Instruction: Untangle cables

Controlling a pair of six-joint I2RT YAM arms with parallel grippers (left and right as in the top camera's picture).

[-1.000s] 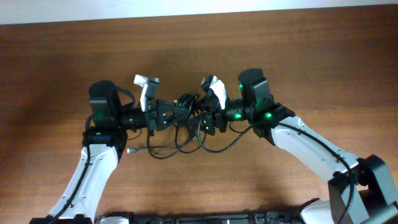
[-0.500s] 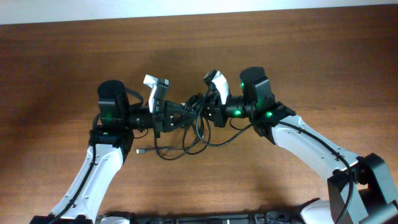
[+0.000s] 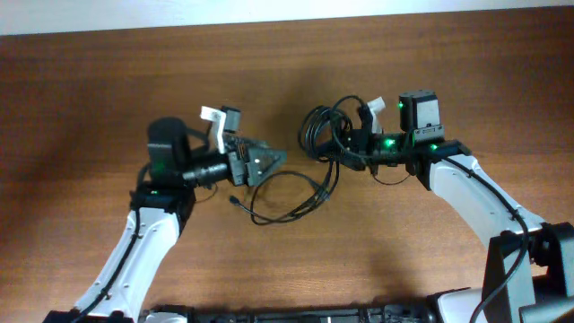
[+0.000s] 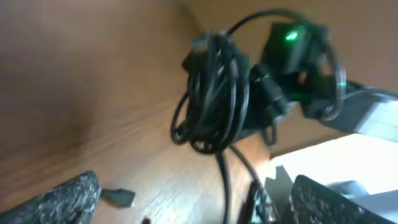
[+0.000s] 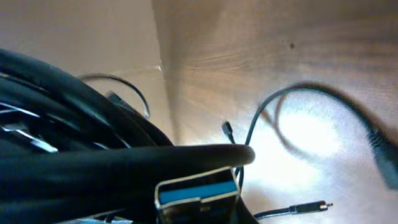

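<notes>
The cables are thin black cords. Most are bundled in a coil (image 3: pixel 316 135) that hangs from my right gripper (image 3: pixel 346 149), which is shut on it above the table. One cord trails from the coil down into a loose loop (image 3: pixel 289 199) lying on the wood, ending in a small plug (image 3: pixel 233 201). My left gripper (image 3: pixel 266 165) is open, left of the coil and apart from it, holding nothing. In the left wrist view the coil (image 4: pixel 211 93) hangs ahead between the wide fingers (image 4: pixel 62 202). In the right wrist view cords and a blue USB plug (image 5: pixel 198 193) fill the near field.
A wooden table (image 3: pixel 430 260) carries everything. A thin jack plug (image 5: pixel 311 205) and a loose cord (image 5: pixel 292 93) lie on the wood below the right wrist. A pale wall strip (image 3: pixel 269 13) runs along the far edge.
The two arms have pulled apart. My left gripper opened and let go of the cables. The right gripper shut on the coil and carried it to the right, drawing out one loop.
</notes>
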